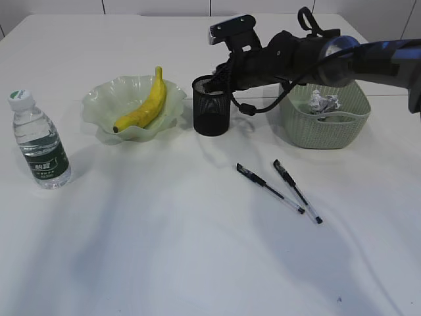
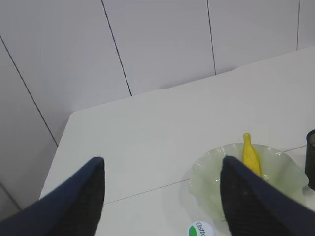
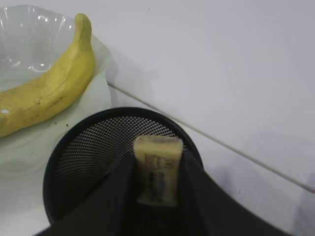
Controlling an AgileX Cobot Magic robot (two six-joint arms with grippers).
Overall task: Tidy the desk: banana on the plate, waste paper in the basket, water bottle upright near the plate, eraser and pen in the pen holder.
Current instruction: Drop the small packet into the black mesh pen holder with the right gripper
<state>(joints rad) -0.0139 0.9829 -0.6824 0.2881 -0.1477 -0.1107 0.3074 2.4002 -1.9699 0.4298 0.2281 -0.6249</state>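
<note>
Eraser (image 3: 157, 172) is the thing in hand now: in the right wrist view I see the right fingers (image 3: 194, 189) closed on its two long sides, holding it upright just over the mouth of the black mesh pen holder (image 3: 83, 162). I judge it light, a little soft and not fragile, so this side grip seems enough. The banana (image 3: 47, 93) lies on the plate (image 3: 29, 34) beside the holder.

From the exterior view, two pens (image 1: 296, 189) lie on the bench (image 1: 164, 250); I expect them thin, stiff and easy to roll, best taken at mid-length. The water bottle (image 1: 39, 141) stands upright, the paper (image 1: 324, 102) is in the basket (image 1: 322, 131).

Through the left wrist view, the left fingers (image 2: 74, 201) stand wide, holding nothing.
</note>
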